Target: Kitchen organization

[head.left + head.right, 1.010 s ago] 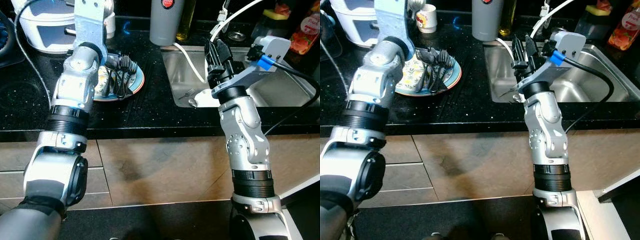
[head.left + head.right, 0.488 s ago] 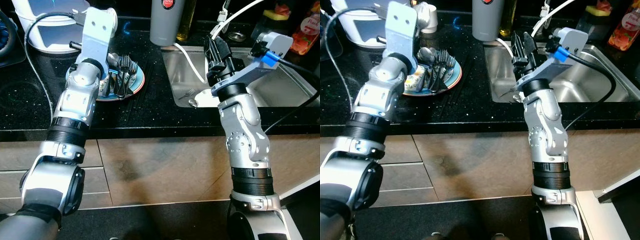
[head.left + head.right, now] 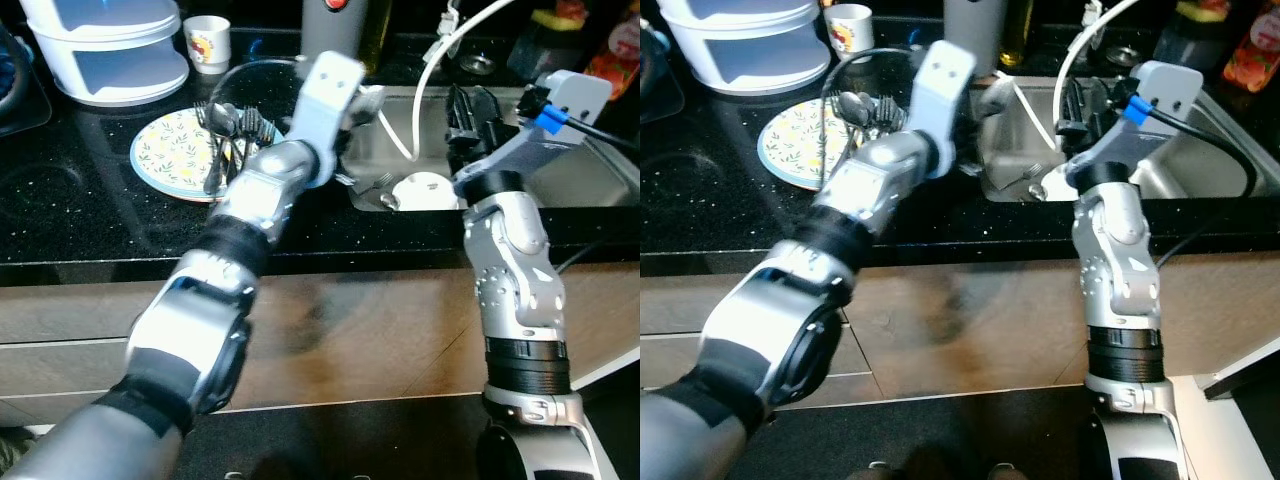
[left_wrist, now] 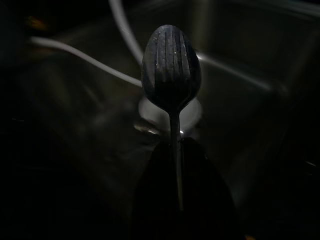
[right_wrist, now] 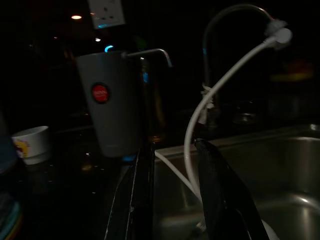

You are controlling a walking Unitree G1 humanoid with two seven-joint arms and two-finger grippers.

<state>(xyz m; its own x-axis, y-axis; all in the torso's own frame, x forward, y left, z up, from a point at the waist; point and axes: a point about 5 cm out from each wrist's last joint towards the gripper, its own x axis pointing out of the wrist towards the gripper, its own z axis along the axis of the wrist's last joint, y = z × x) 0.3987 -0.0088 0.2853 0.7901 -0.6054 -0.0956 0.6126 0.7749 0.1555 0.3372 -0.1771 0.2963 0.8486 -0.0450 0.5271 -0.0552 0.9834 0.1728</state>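
Note:
My left arm reaches across the counter to the steel sink (image 3: 590, 185). In the left wrist view my left gripper (image 4: 176, 150) is shut on the handle of a dark spoon (image 4: 171, 65), whose bowl points away over a white dish (image 3: 425, 188) in the sink. A fork (image 3: 375, 185) lies next to that dish. On the counter, a floral plate (image 3: 170, 155) holds several forks and spoons (image 3: 230, 130). My right gripper (image 3: 468, 100) is held nearly level at the sink's front edge, open, with nothing between its fingers (image 5: 142, 200).
A white hose (image 3: 430, 60) hangs from the tap into the sink. A grey canister (image 5: 112, 110) stands behind the sink's left corner. White stacked containers (image 3: 105, 50) and a small cup (image 3: 207, 42) sit at the back left. Bottles (image 3: 560, 25) stand at the back right.
My left arm has swung right, from above the plate to the sink, with the spoon in its gripper. The right arm has barely moved.

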